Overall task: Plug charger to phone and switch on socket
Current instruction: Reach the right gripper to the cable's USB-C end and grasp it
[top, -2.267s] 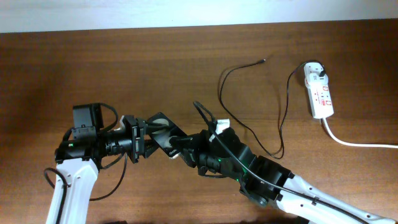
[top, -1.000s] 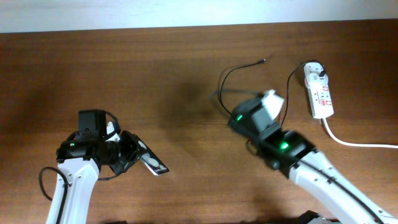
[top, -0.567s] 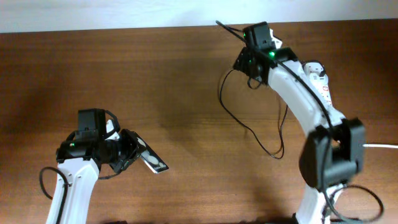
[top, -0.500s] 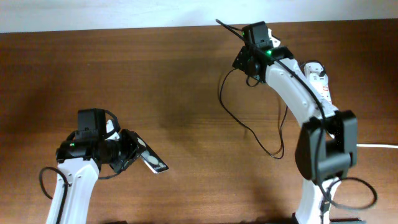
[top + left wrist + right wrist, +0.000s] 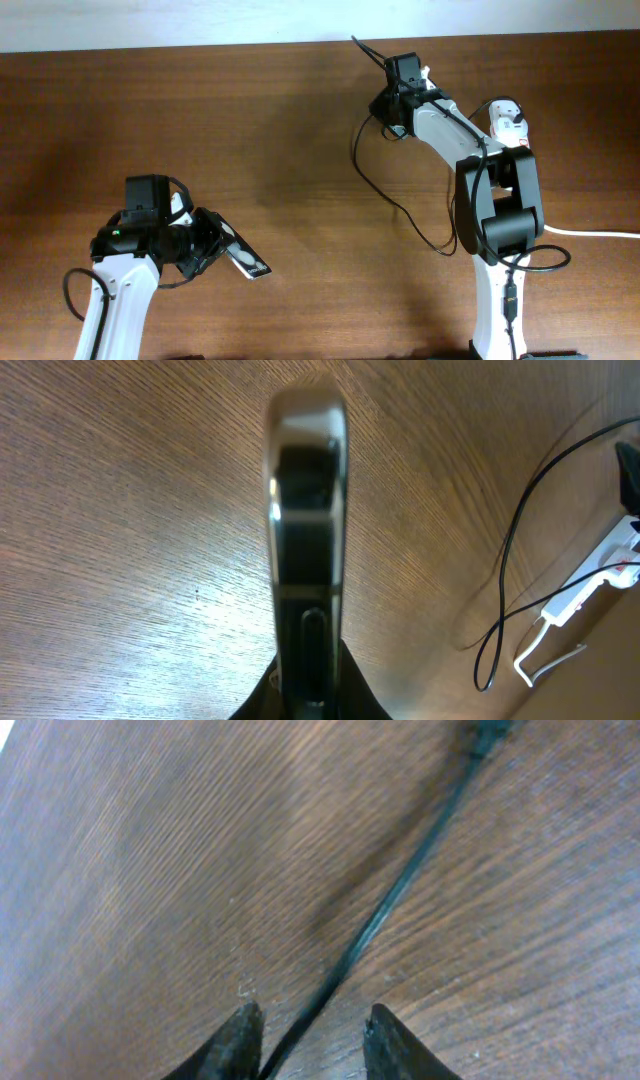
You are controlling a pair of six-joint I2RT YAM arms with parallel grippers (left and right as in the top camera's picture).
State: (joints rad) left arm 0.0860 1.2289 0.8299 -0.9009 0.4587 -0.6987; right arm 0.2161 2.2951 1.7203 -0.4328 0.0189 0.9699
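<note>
My left gripper (image 5: 212, 247) is shut on the black phone (image 5: 245, 261) and holds it tilted above the table at the lower left. In the left wrist view the phone (image 5: 305, 510) stands edge-on between the jaws. My right gripper (image 5: 396, 102) is at the far middle of the table, over the plug end of the charger cable (image 5: 420, 225). In the right wrist view its gripper (image 5: 312, 1015) is open, with the thin black cable (image 5: 400, 885) running between the fingers and the plug tip (image 5: 487, 735) ahead. The white socket strip (image 5: 518, 130) lies far right, partly hidden by my right arm.
The charger cable loops across the table's right middle up to a white adapter (image 5: 506, 110) on the strip. The strip's thick white cord (image 5: 590, 232) runs off to the right. The cable also shows in the left wrist view (image 5: 510, 550). A white wall borders the far table edge.
My right arm has swung from beside the phone to the far edge, over the cable's plug end. My left gripper drew the phone back left and now holds still.
</note>
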